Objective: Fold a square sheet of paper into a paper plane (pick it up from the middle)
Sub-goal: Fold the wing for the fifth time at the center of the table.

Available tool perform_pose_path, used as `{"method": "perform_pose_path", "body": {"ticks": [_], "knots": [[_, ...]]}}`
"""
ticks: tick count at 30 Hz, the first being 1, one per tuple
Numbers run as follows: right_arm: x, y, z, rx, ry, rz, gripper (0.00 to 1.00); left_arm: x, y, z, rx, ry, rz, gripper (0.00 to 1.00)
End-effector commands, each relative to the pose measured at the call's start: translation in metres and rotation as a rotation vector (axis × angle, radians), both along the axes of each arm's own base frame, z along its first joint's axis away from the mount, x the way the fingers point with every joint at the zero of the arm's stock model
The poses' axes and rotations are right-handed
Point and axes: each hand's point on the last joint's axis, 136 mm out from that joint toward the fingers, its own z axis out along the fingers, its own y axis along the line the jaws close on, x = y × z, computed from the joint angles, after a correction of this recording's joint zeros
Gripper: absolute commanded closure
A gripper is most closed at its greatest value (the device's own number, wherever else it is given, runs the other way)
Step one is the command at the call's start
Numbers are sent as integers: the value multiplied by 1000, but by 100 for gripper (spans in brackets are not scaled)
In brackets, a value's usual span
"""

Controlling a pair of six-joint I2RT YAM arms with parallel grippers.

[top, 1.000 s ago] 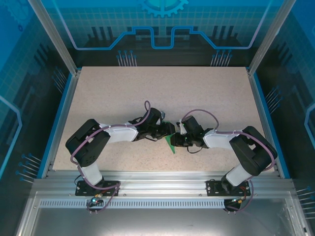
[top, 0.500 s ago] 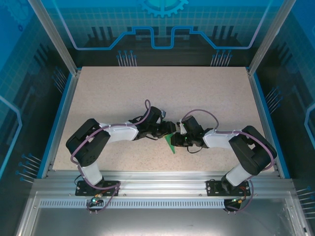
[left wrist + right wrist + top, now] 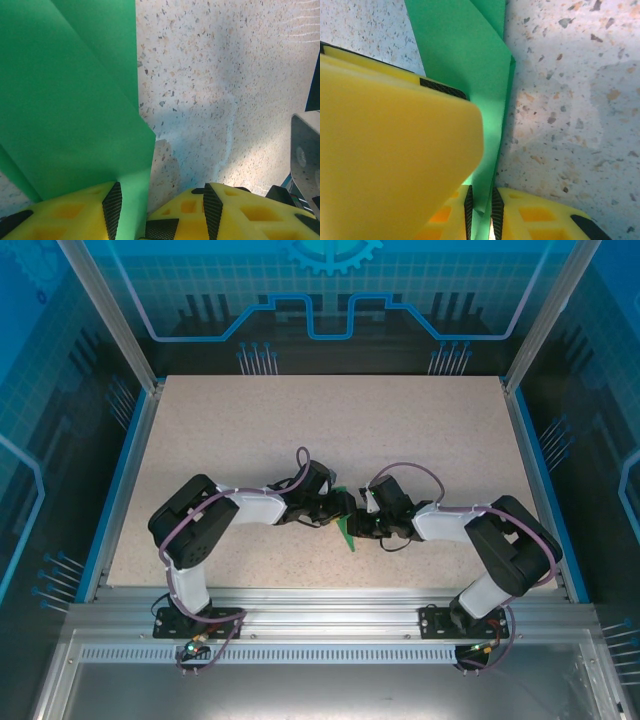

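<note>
Left elbow [image 3: 190, 525] now further right; square sheet of paper [image 3: 65, 100] part-folded, wings pending; right fingers [image 3: 540, 215] pinch its fold, left fingers [image 3: 60, 210] half-open astride its edge.

Left arm's elbow [image 3: 190, 520] swings right toward centre, bringing the left tool [image 3: 335, 508] slightly closer over the folded green paper [image 3: 347, 533].
</note>
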Motion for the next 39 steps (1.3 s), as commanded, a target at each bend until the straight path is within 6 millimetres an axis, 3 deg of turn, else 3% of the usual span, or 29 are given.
{"method": "perform_pose_path", "body": {"ticks": [1, 10, 17, 25, 31, 39], "knots": [[-20, -1, -18, -26, 75, 22, 79, 0, 2, -8, 4, 12, -7, 49], [-18, -10, 19, -5, -17, -4, 78, -2, 3, -12, 19, 20, -20, 49], [-25, 15, 45, 136, -32, 83, 89, -3, 1, -13, 17, 24, -29, 49], [-25, 23, 28, 136, 37, 98, 89, -3, 0, -12, 13, 23, -34, 50], [-31, 8, 1, 80, 112, 74, 89, -3, 0, -12, 16, 25, -36, 49], [-49, -4, -16, 48, 181, 83, 88, -3, 1, -13, 22, 27, -36, 49]]}}
